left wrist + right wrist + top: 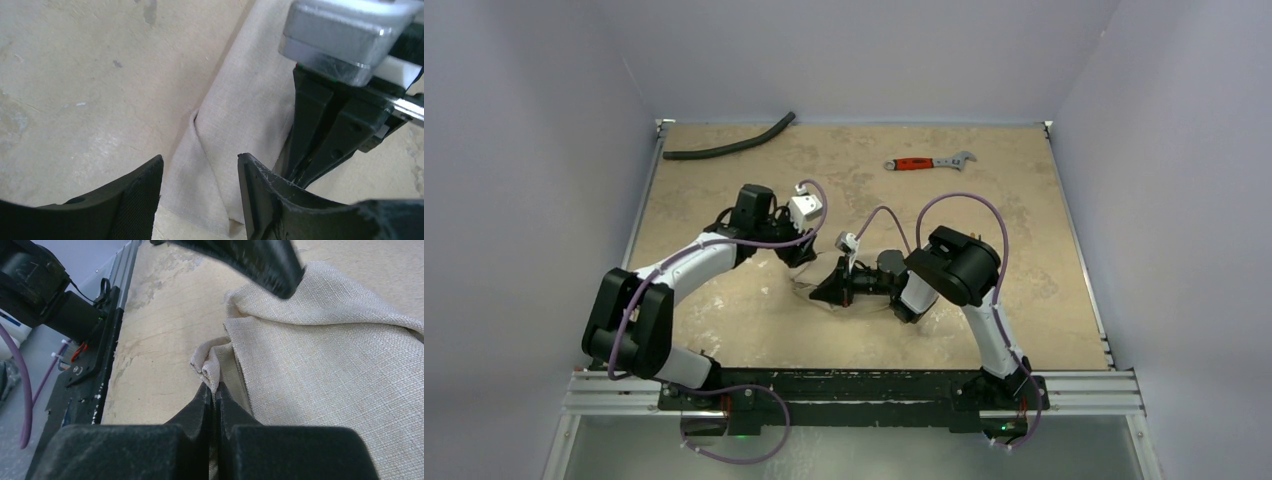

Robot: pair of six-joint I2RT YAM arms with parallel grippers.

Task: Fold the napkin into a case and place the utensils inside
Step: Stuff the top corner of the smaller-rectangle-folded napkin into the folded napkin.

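The beige napkin (pixel 320 370) lies rumpled and partly folded on the table between both arms. My right gripper (pixel 215 387) is shut on a bunched corner of its edge, low over the table; in the top view it (pixel 821 293) points left. My left gripper (pixel 200 157) is open, its jaws straddling a fold of the napkin (pixel 235 115) without gripping it; it hangs just behind the right gripper in the top view (pixel 807 255). The right gripper's fingers (pixel 320 135) show close beside it. The gold utensils are not in view.
A red-handled silver wrench (pixel 929 162) lies at the back right of the table. A curved black hose (pixel 729 143) lies at the back left. Grey walls enclose the table on three sides. A metal rail (pixel 854 390) with the arm bases runs along the near edge.
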